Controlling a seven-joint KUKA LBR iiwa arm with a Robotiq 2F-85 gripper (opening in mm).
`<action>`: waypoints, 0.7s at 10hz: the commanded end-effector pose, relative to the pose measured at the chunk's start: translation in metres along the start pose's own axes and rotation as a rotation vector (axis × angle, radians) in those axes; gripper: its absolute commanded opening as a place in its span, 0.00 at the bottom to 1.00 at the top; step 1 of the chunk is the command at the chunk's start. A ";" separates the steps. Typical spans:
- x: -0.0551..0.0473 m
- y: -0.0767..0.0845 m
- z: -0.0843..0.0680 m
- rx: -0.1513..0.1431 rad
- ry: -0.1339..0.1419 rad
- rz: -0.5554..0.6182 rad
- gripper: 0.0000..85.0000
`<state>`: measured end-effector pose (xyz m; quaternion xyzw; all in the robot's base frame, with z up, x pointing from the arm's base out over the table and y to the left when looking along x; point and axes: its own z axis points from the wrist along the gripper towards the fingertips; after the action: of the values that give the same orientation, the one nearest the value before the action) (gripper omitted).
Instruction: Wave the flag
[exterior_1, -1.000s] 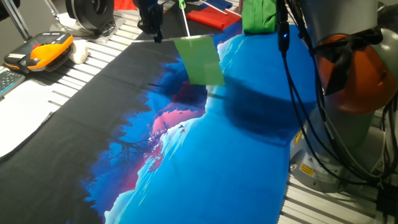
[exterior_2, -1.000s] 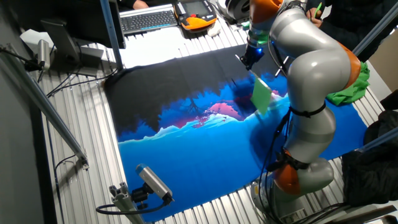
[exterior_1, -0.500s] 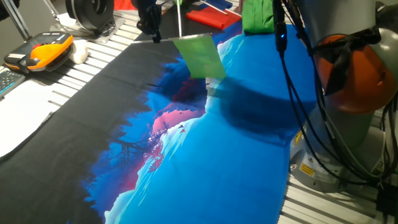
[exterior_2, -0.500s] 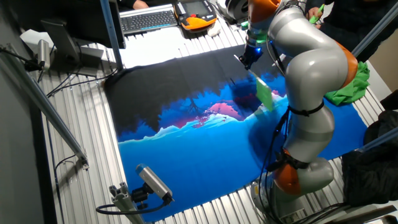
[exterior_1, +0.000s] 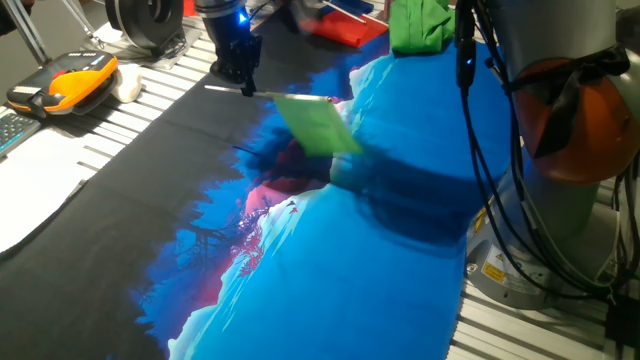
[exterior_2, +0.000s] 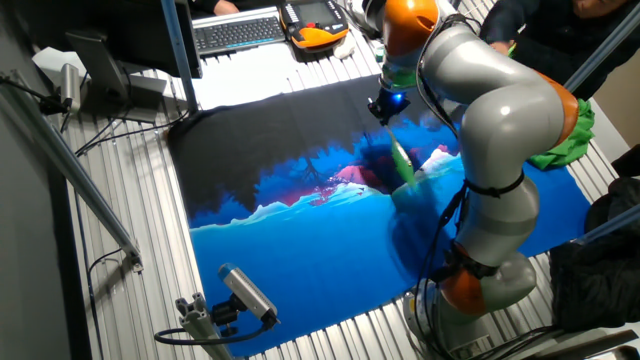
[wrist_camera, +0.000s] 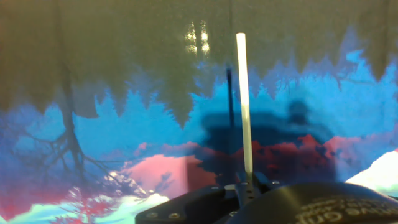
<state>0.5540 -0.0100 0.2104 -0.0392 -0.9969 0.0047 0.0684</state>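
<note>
Gripper hanging low over the black part of the printed cloth, pinching the flag by its stick

Flag's green panel hanging down in the air above the cloth, over the dark blue and pink patch, stick running sideways back to the jaws; showing broad from one fixed view, casting a shadow beneath

Appearing only as a thin green sliver from the other fixed view, below the gripper, beside the grey arm

Showing no green at all in the hand view, only the white stick rising from between the closed jaws against the cloth

Green bundle and red flag lying at the far edge
</note>
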 end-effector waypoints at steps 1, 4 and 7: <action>0.000 -0.001 0.000 0.007 -0.001 0.006 0.00; -0.001 -0.001 0.001 0.025 0.008 0.028 0.20; 0.000 0.000 0.001 0.039 0.008 0.060 0.40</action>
<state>0.5543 -0.0102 0.2090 -0.0677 -0.9947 0.0267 0.0729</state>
